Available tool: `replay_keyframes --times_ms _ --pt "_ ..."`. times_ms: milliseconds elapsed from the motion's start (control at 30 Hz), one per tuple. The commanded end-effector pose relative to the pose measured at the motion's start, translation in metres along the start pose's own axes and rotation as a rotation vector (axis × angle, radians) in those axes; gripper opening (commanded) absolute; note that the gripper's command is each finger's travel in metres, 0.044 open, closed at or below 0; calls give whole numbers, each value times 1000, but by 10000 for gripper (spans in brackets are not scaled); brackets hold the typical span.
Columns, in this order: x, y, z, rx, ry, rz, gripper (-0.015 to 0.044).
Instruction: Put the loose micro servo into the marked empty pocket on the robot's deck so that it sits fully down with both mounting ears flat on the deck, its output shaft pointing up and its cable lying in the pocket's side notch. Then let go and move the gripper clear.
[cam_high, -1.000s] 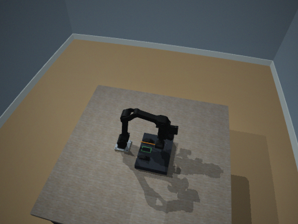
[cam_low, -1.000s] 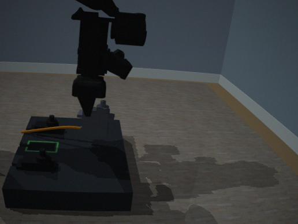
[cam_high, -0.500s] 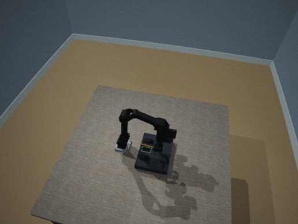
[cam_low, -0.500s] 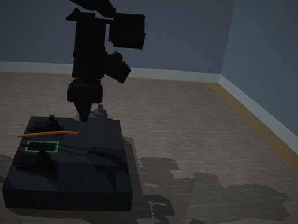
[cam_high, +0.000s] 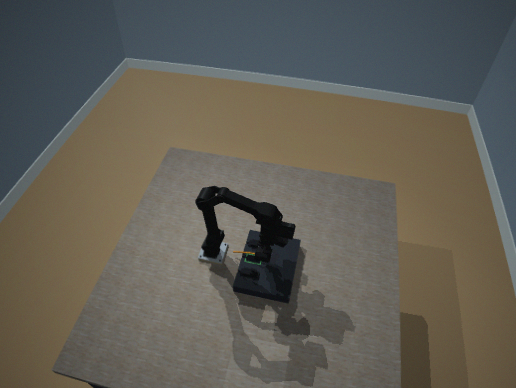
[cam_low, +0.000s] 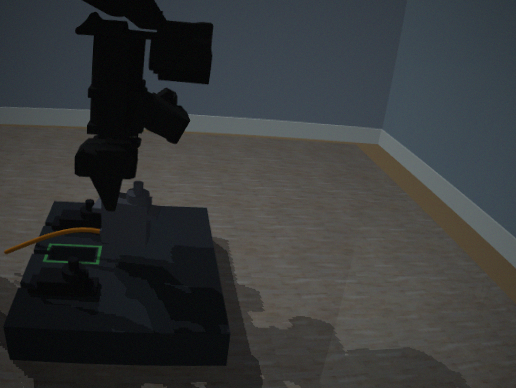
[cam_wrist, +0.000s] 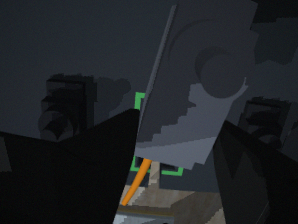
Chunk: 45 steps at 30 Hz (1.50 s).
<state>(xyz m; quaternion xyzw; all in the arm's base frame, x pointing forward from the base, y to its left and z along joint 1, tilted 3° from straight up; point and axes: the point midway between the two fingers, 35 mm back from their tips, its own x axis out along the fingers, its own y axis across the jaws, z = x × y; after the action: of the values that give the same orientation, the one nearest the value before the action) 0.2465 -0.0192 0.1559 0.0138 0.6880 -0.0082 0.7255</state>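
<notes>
The grey micro servo (cam_low: 126, 222) (cam_wrist: 215, 30) is between my fingers, upright, its output shaft (cam_low: 139, 186) pointing up. My gripper (cam_low: 114, 204) (cam_wrist: 177, 124) is shut on it; the near finger hides part of its body in the exterior view. The servo appears raised over the dark deck (cam_high: 265, 295) (cam_low: 120, 345), beside the pocket. Its orange cable (cam_high: 242, 252) (cam_low: 60, 232) (cam_wrist: 135, 183) reaches out toward the arm's base. The green outline (cam_high: 253, 263) (cam_low: 55, 262) (cam_wrist: 172, 173) marks the empty pocket. In the wrist view the servo covers much of that outline and sits slanted to it.
Dark fitted servos stand on both sides of the pocket, one on the near side (cam_low: 75, 285) and one on the far side (cam_low: 77, 218). The arm's pale base plate (cam_high: 204, 258) is on the wooden table (cam_high: 165, 215), left of the deck. Arm shadows darken the deck.
</notes>
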Motion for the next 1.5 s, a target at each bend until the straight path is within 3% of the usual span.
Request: replay_keyframes --times_ms 0,400,1467 --pt "-2 1 -17 -4 -8 5 0" --pt "-1 0 -66 -11 -5 5 0" --pt "19 3 -69 -61 -4 5 0"
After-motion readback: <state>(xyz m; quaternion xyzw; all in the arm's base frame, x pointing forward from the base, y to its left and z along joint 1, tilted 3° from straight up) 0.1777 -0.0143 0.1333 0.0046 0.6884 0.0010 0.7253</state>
